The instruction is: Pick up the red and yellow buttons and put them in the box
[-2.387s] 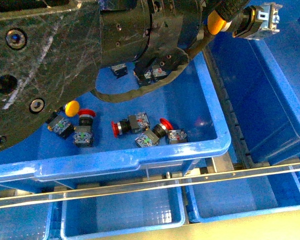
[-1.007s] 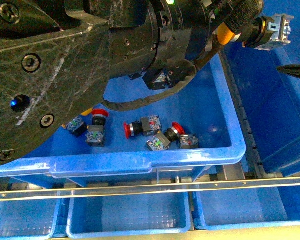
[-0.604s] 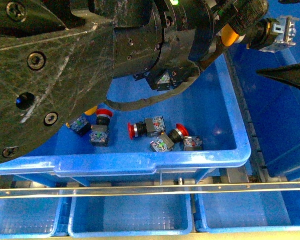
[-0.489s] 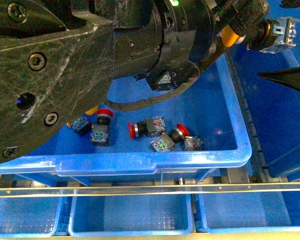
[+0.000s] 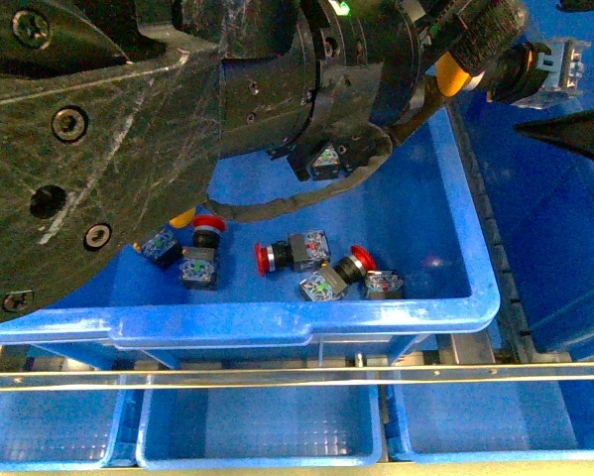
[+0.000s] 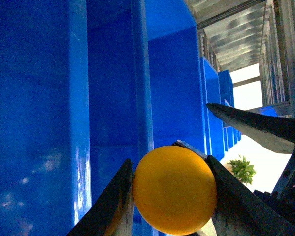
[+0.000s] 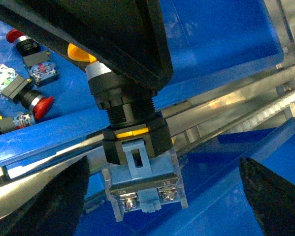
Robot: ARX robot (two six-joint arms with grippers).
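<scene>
one yellow button (image 5: 539, 69) is pinched by its domed cap in the closed left gripper (image 5: 457, 61), upper right of the front frame. it hangs over the gap between the near bin (image 5: 306, 319) and the box (image 5: 564, 258) at the right edge. it is held high, i judge, so its grey block clears both rims before release. the right gripper (image 7: 159, 199) is spread wide and empty, a finger either side of the hanging button (perhaps just waiting). red buttons (image 5: 275, 257) lie on the near bin's floor, centre frame. no brand shows; marks beside the block's screws are too small to read.
</scene>
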